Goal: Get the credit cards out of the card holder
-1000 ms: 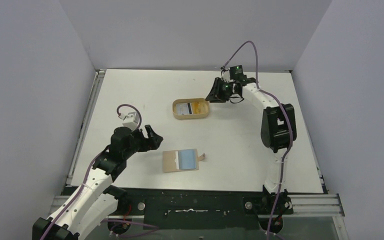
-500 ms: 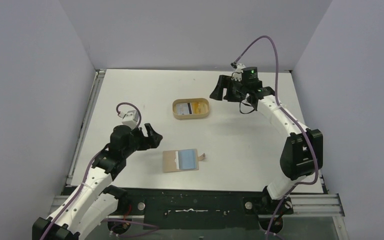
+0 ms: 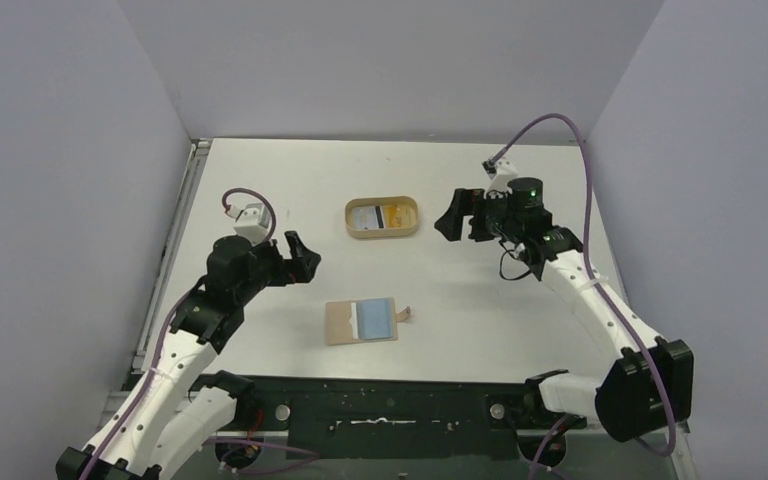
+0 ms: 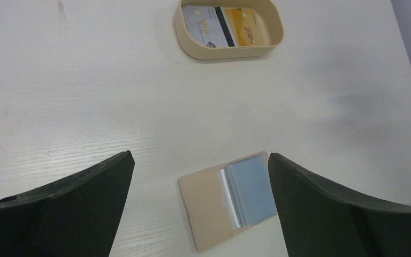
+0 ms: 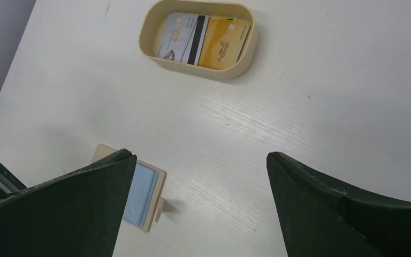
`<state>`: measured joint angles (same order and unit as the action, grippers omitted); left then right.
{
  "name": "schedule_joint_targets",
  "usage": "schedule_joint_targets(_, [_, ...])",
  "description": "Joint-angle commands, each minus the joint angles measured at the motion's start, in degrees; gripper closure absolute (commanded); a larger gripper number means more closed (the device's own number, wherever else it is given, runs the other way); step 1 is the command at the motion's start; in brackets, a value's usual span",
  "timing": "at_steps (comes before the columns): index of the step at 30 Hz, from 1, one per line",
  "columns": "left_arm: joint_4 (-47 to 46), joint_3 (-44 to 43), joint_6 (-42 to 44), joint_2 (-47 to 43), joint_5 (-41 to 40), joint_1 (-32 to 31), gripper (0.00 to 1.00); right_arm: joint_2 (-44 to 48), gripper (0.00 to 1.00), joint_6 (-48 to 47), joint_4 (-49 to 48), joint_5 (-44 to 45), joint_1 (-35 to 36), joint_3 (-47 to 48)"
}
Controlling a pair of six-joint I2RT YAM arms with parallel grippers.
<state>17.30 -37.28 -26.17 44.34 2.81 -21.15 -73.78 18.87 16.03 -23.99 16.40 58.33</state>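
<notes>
Bench (image 3: 290, 190): white, matte, with a fine straight grain in both wrist views. Plain walls close it in on the left, right and far sides. A metal rail (image 3: 182, 215) runs along the left edge.

Card holder (image 3: 345, 322): near-centre of the bench, between my two arms and toward the near edge. It lies flat, a thin tan rectangle with rounded corners. A small tab (image 3: 408, 313) sticks out from its right edge. The light blue card (image 3: 372, 318) pockets are on its right half, smooth with a faint sheen. I cannot tell whether a card is tucked into a pocket. Bare bench surrounds the holder on every side.

Tray (image 3: 383, 235): oval, tan, with a raised rim, well apart from the holder on the far side. Inside, side by side, are a white-grey card (image 5: 181, 37) with a black stripe and the yellow-orange card (image 5: 223, 44).

Left fingers (image 3: 303, 258): spread wide with nothing between them, up off the bench to the left of the holder.

Right fingers (image 3: 449, 214): also spread wide and empty, off to the right of the tray and clear of its rim.
</notes>
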Motion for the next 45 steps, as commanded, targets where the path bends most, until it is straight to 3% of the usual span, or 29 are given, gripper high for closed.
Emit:
schedule_joint_targets(1, [2.0, -4.1, 3.0, -2.0, -1.8, 0.8, 0.03, 9.0, 0.0, -1.2, -2.4, 5.1, 0.7, -5.2])
schedule_joint_targets(13, [0.8, -4.5, 2.8, -3.5, -2.4, 2.2, 0.03, 14.9, 0.0, -1.7, 3.9, 15.7, 1.3, -5.2])
schedule_joint_targets(36, [-0.5, -6.8, 3.4, -1.4, 0.4, 4.1, 0.03, 15.6, 0.0, -4.3, 6.5, 18.7, 1.5, -4.0])
schedule_joint_targets(45, [1.6, -13.0, 5.8, 2.4, -1.2, 4.1, 0.03, 17.7, 0.0, -4.7, 4.1, 19.0, 1.5, -5.1])
